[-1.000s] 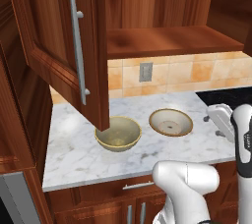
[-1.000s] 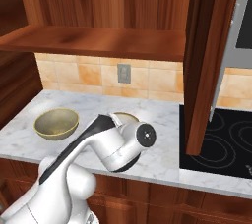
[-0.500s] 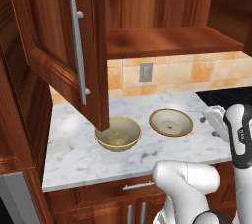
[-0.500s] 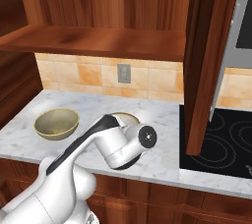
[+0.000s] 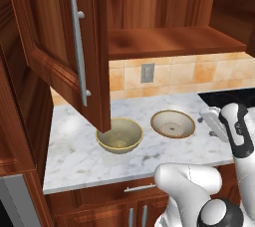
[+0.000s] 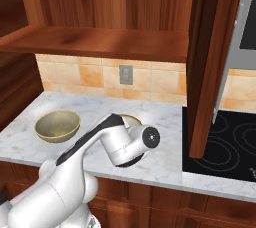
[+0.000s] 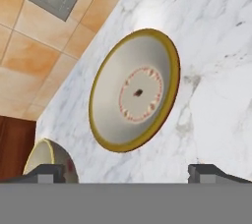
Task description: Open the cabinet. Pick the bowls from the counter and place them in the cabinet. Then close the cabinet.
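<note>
Claw: your claw (image 7: 127, 171) stands wide open and holds nothing; its two dark finger tips (image 7: 45, 173) rise far apart at the bottom of the hand view. In the left base view the hand (image 5: 215, 121) hangs just right of the shallow bowl.
Shallow bowl: you see the shallow bowl (image 7: 134, 90) straight ahead of the claw, between the lines of the two tips, apart from them. It sits on the table right of the deep bowl (image 5: 119, 135).
Deep bowl: it lies at the left tip's side in the hand view (image 7: 47, 156), close beside the shallow bowl, not touching it.
Cabinet: the cabinet (image 5: 169, 42) is open; its left door (image 5: 64, 47) swings out over the deep bowl, and the wooden shelf (image 6: 100, 42) is bare.
Table: white marble table (image 5: 74, 156) with grey veining, over reddish-brown lower cabinets.
Room: tan tiled wall (image 6: 90, 77) with a grey outlet (image 6: 126, 74); black stovetop (image 6: 225, 144) to the right.
</note>
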Available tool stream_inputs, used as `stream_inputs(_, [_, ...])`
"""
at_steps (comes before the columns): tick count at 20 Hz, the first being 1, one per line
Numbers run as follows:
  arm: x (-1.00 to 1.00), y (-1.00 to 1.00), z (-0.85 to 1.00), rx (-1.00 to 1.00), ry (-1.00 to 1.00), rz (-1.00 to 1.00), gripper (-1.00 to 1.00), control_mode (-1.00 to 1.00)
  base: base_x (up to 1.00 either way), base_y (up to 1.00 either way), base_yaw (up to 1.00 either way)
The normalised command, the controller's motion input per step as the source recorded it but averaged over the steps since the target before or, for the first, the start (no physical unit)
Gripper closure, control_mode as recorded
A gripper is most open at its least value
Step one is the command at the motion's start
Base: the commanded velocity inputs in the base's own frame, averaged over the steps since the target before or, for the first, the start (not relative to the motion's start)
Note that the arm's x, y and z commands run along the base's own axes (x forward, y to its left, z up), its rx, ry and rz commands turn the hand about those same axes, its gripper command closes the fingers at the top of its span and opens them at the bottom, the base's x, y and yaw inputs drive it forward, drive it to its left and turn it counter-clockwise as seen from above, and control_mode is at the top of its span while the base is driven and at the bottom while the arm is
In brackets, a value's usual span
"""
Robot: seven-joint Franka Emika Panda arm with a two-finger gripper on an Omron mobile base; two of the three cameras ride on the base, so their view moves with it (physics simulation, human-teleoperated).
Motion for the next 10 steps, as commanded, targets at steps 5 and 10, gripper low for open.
stream_inputs(5, [0.23, 0.0, -0.16, 0.0, 0.0, 0.0, -1.0, -1.0, 0.0, 0.0, 0.0])
stream_inputs(10, [0.18, 0.0, -0.21, 0.0, 0.0, 0.0, -1.0, -1.0, 0.0, 0.0, 0.0])
